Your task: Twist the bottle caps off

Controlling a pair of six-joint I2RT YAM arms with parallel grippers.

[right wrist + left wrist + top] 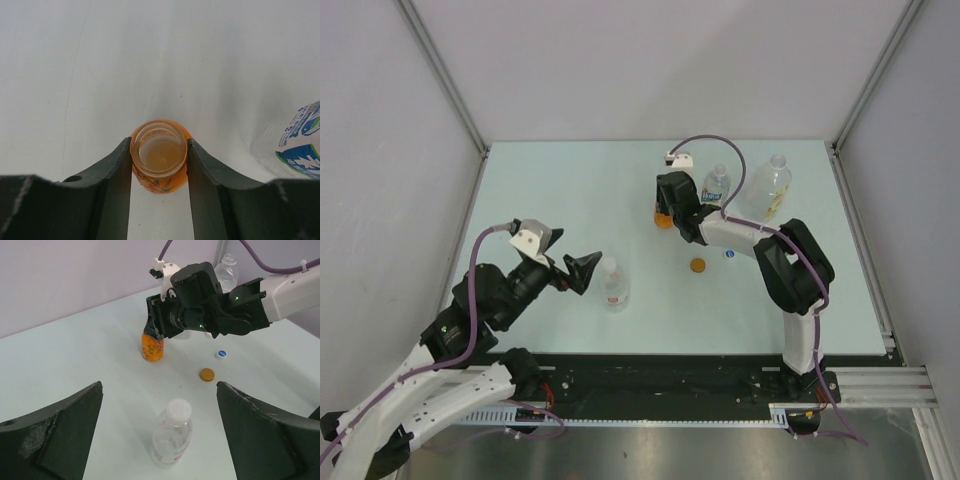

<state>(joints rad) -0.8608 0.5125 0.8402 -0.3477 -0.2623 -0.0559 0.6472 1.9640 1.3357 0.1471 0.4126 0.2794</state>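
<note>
The small orange bottle (161, 183) stands upright with its mouth uncapped, and my right gripper (159, 146) is shut on its neck, also seen in the top view (665, 207). An orange-brown cap (697, 265) and a blue cap (729, 254) lie loose on the table. The small red-labelled bottle (171, 437) stands upright with its white cap (178, 410) on. My left gripper (160, 390) hangs open just short of it, both fingers above and to the left and touching nothing. Behind the right arm stand the blue-labelled bottle (716, 186) and the large clear bottle (767, 188).
The pale table (560, 190) is walled by grey panels left, right and behind. The right arm (790, 265) reaches across the middle right, over the two loose caps. A black rail (650, 375) runs along the near edge.
</note>
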